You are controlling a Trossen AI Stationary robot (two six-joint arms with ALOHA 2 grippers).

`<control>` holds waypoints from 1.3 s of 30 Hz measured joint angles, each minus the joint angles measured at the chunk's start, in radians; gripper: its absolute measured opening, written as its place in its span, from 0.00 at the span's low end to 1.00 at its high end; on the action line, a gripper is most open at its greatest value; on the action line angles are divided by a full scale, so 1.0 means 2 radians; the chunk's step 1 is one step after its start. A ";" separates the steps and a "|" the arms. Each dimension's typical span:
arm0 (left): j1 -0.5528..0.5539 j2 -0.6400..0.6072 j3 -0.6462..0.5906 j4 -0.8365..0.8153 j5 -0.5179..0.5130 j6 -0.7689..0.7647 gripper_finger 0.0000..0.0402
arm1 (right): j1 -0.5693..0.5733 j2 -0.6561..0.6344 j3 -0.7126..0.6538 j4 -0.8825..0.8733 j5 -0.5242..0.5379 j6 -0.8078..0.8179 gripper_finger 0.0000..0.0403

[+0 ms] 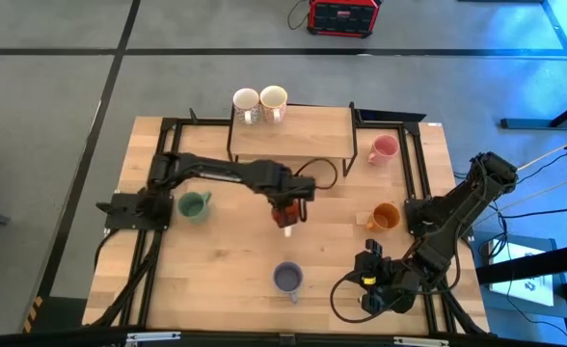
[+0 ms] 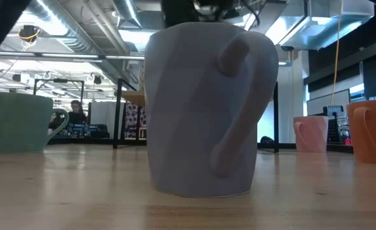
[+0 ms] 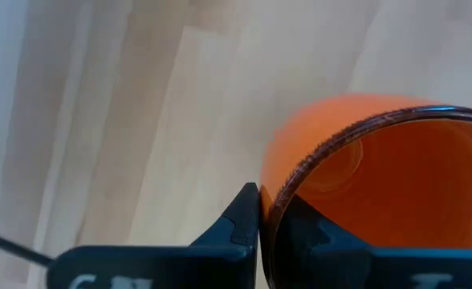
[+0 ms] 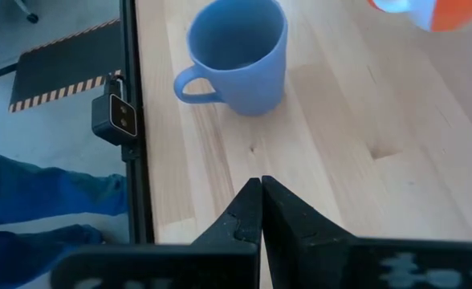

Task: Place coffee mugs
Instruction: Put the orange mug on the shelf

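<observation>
Your left gripper [image 1: 285, 218] hangs over the table's middle, jaws pinching the rim of a bright orange mug [image 3: 364, 177], so carrying it looks like the step in hand. Next you would likely move it to the wooden shelf [image 1: 293, 133] and lower it upright. The right gripper [image 1: 368, 280] waits near the front edge, pressed together and empty. Seven mugs show: two cream [image 1: 259, 101], pink [image 1: 382, 149], amber [image 1: 384, 217], green [image 1: 195, 205], lavender [image 1: 287, 278], and the carried one.

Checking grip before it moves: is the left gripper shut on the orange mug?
Yes. The left gripper is shut on the bright orange mug's rim.
</observation>
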 joint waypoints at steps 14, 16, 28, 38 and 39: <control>0.020 0.026 0.005 0.014 0.010 0.028 0.05 | 0.000 0.000 0.000 -0.003 0.000 0.000 0.00; 0.022 0.030 0.006 0.014 0.010 0.027 0.05 | 0.000 0.000 0.000 -0.003 0.000 0.000 0.00; 0.026 0.038 0.006 0.030 0.011 0.025 0.12 | 0.000 0.000 0.000 -0.002 -0.005 0.007 0.00; 0.024 0.027 0.014 0.009 0.038 0.027 0.26 | -0.008 0.000 0.000 -0.002 -0.016 0.095 0.09; 0.022 0.024 0.022 0.004 0.038 0.027 0.27 | -0.008 0.000 0.000 -0.001 -0.012 0.097 0.12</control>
